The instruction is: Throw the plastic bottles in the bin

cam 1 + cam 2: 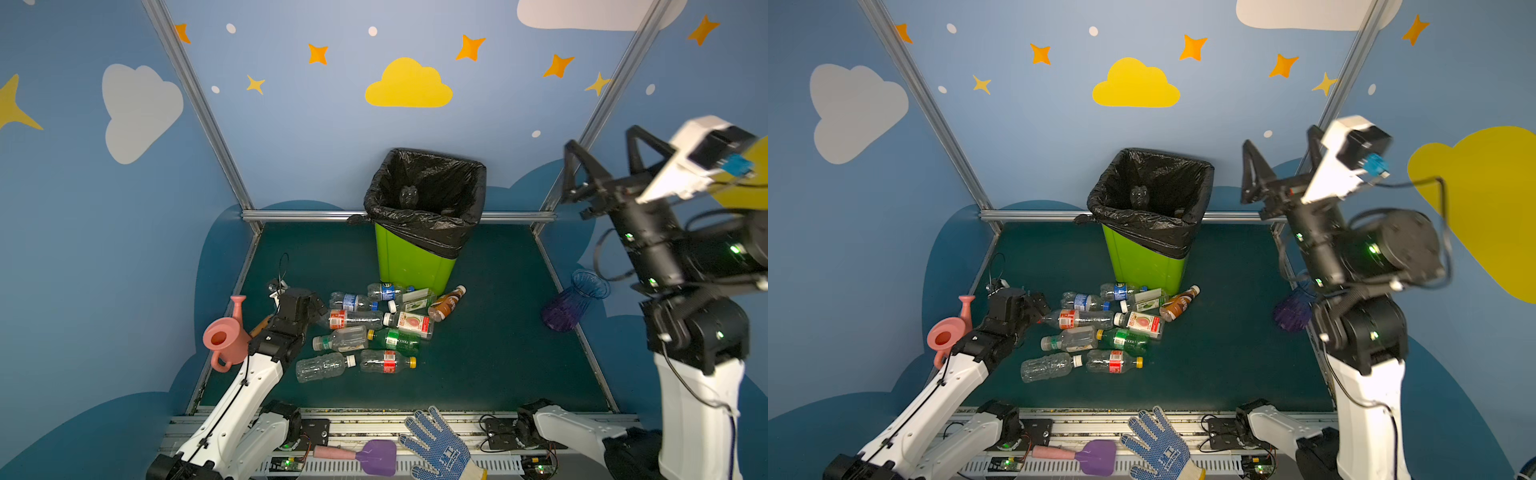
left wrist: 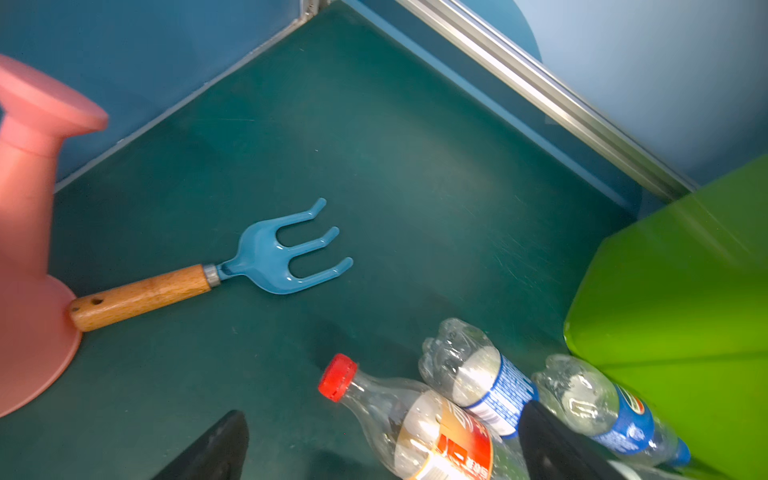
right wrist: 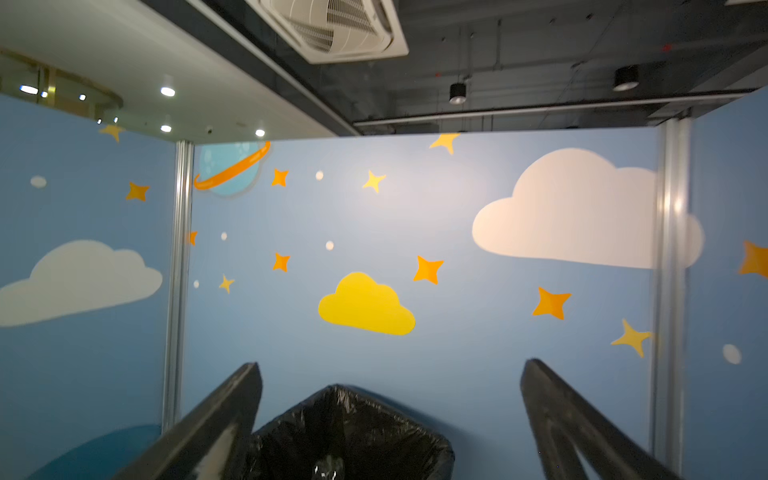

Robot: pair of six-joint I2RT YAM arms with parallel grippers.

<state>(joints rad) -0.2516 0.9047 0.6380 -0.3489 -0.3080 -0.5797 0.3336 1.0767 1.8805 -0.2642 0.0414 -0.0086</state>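
Several plastic bottles (image 1: 365,328) (image 1: 1096,328) lie in a heap on the green mat in front of the bin (image 1: 415,266) (image 1: 1146,266), which is lime green with a black bag over its rim. One clear bottle (image 1: 408,195) (image 3: 328,467) shows inside the bag. My left gripper (image 1: 318,307) (image 2: 386,440) is low at the heap's left edge. It is open, its fingers either side of a red-capped, red-labelled bottle (image 2: 415,419). My right gripper (image 1: 601,137) (image 1: 1280,137) (image 3: 390,365) is raised high to the right of the bin, open and empty.
A pink watering can (image 1: 224,340) (image 2: 25,208) stands left of my left arm, with a blue hand rake (image 2: 266,257) lying beside it. A blue-purple vase (image 1: 573,303) stands by the right wall. A dotted glove (image 1: 436,444) and a purple trowel (image 1: 374,457) lie on the front rail.
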